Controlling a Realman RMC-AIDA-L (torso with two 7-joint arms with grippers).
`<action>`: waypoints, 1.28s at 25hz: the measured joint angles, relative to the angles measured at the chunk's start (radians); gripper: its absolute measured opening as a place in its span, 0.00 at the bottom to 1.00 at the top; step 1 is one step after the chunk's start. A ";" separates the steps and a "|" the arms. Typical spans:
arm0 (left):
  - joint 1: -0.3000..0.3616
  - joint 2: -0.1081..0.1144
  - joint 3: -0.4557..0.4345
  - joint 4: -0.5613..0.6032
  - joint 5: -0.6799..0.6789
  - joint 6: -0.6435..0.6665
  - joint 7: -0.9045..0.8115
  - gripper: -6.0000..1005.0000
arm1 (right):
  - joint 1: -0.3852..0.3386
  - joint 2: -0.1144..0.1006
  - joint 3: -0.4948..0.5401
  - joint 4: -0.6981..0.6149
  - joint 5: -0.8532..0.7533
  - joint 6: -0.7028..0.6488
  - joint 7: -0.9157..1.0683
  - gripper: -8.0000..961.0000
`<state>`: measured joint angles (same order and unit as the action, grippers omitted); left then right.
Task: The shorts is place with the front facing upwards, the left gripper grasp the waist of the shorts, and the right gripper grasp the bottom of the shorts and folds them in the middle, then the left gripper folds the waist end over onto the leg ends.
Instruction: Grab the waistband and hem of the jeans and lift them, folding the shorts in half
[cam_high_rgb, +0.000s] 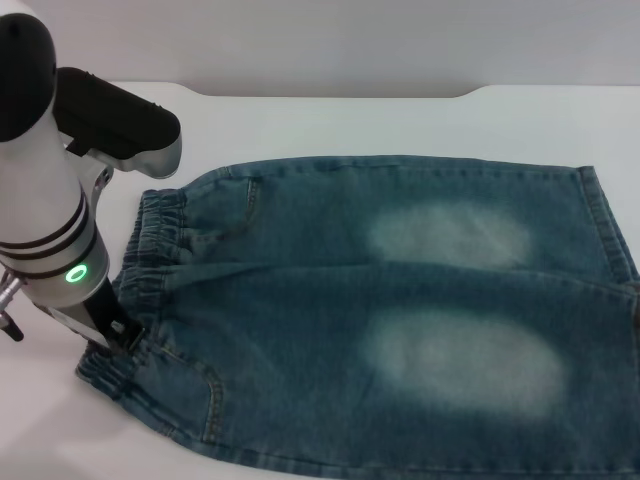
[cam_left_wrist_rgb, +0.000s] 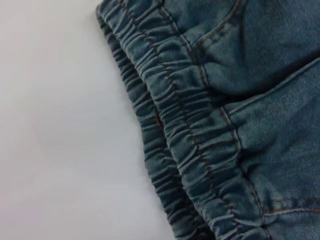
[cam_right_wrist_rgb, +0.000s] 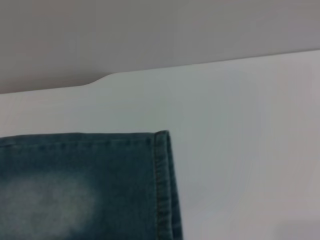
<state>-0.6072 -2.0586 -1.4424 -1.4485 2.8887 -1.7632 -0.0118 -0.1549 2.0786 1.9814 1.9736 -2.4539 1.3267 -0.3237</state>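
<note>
Here the left gripper (cam_high_rgb: 118, 338) sits low on the elastic waistband (cam_high_rgb: 150, 262) of the denim shorts (cam_high_rgb: 400, 310), at the near-left part of that band in the head view. Its dark tip touches the gathered fabric, but whether the fingers are spread or closed on the cloth cannot be told, since the arm's own body hides them and the left wrist view shows no fingers at all. The right gripper does not appear in any view.

To the left of the waistband the white table (cam_high_rgb: 300, 120) lies bare, as the left wrist view confirms: plain white surface runs right up to the ruffled edge of the band (cam_left_wrist_rgb: 175, 130). Beyond the far edge of the shorts a strip of table lies open before the table's back edge, where a shallow step in the outline shows. In the right wrist view the far leg hem (cam_right_wrist_rgb: 162, 185) ends in a square corner, with bare table beyond it and to its side.

The shorts lie flat, waist to the robot's left and legs to its right, running off the near and right edges of the head view. The denim is mid-blue with orange stitching, a curved pocket seam (cam_high_rgb: 250, 200) near the waist, and two pale faded patches (cam_high_rgb: 450, 235), one on each leg.
</note>
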 joint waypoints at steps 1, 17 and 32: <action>0.001 0.000 0.000 -0.001 0.000 0.000 0.000 0.07 | 0.000 0.000 -0.002 -0.002 0.003 0.000 -0.001 0.80; 0.015 0.008 -0.003 -0.096 0.001 -0.025 0.000 0.04 | -0.002 0.001 -0.057 -0.025 0.012 0.044 0.024 0.80; 0.007 0.029 -0.014 -0.116 0.003 -0.017 0.009 0.04 | -0.026 0.002 -0.173 -0.034 0.018 0.126 0.093 0.78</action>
<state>-0.6006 -2.0301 -1.4565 -1.5645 2.8918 -1.7804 -0.0028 -0.1806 2.0801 1.8081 1.9392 -2.4356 1.4524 -0.2306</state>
